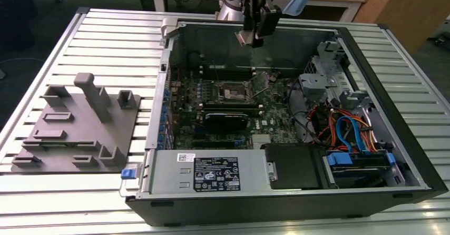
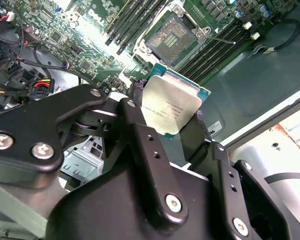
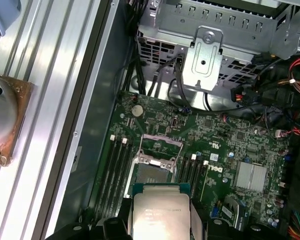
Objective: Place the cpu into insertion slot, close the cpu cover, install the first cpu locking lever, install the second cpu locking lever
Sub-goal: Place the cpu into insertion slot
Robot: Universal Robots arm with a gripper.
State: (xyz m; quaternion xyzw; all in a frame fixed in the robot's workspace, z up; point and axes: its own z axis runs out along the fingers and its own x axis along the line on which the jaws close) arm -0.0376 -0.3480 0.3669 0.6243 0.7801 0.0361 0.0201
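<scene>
My gripper (image 1: pixel 254 30) hangs high over the far wall of the open computer case (image 1: pixel 393 87), shut on the cpu (image 1: pixel 246 37). In both wrist views the cpu (image 2: pixel 172 105) (image 3: pixel 161 212) shows its silver-grey top with a green rim, clamped by its edges between the black fingers (image 2: pixel 132 107). Well below it lies the insertion slot (image 2: pixel 169 39) (image 3: pixel 151 176) (image 1: pixel 232 91), a dark square socket with a silver rim on the green board, with nothing in it. The cpu cover (image 3: pixel 160 144) stands swung open at the slot's right side in the exterior view.
Long black memory slots (image 3: pixel 119 165) flank the socket. A silver drive cage (image 1: pixel 325 74) and coloured cables (image 1: pixel 346 129) fill the case toward the exterior view's right, a power supply (image 1: pixel 204 173) the near end. A grey fixture block (image 1: pixel 77 127) sits on the slatted table (image 1: pixel 105 40).
</scene>
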